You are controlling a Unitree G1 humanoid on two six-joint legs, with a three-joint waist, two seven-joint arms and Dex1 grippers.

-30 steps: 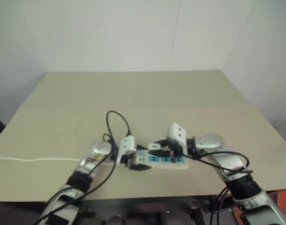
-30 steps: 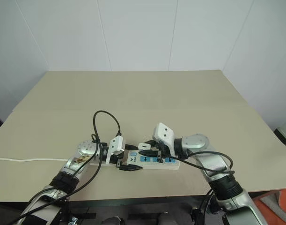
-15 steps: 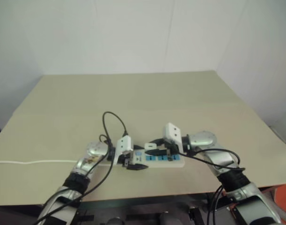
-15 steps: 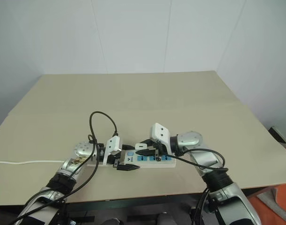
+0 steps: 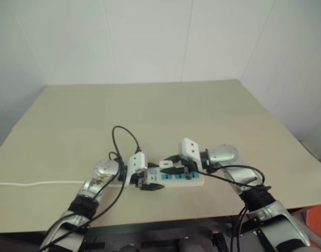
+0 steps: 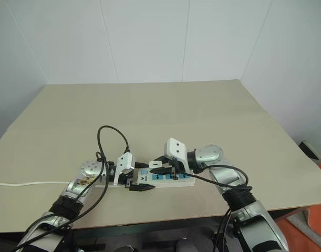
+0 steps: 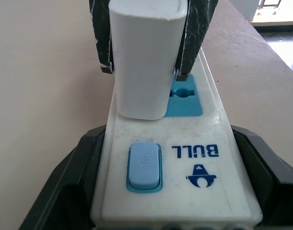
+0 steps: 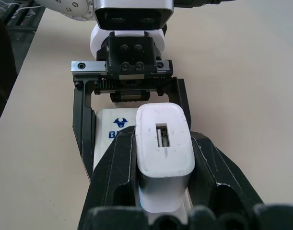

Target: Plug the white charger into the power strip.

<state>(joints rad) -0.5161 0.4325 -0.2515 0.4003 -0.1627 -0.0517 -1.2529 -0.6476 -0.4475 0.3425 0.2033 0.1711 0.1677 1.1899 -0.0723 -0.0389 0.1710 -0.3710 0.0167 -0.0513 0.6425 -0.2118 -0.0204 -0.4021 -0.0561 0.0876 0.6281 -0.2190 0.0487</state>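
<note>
Power strip (image 7: 160, 158) lies flat near the front edge of the desk (image 6: 160, 110), its thin cord (image 6: 23, 184) trailing off toward the robot's left. The left gripper (image 6: 141, 184) has its jaws clamped across the switch end of the strip, one finger (image 7: 64, 184) on each long side. Likely purpose: to pin the strip so it cannot slide or tip when the plug is pressed in.

The right gripper (image 8: 163, 158) comes from the opposite end, its jaws clamped on the white charger (image 8: 164, 143), one on each flat side, USB slot facing back toward the wrist. That grip keeps the charger upright and its prongs pointed down at the strip.

From the left wrist, the charger's base meets the strip's top face at the first blue socket (image 7: 184, 93), just past the blue switch (image 7: 145, 165). It covers the left half of that socket. Prongs hidden, so cannot tell whether it is fully seated or only resting on the face.

Judgement: insertion stage, late in the task. The two arms oppose each other, one bracing, one pressing.
</note>
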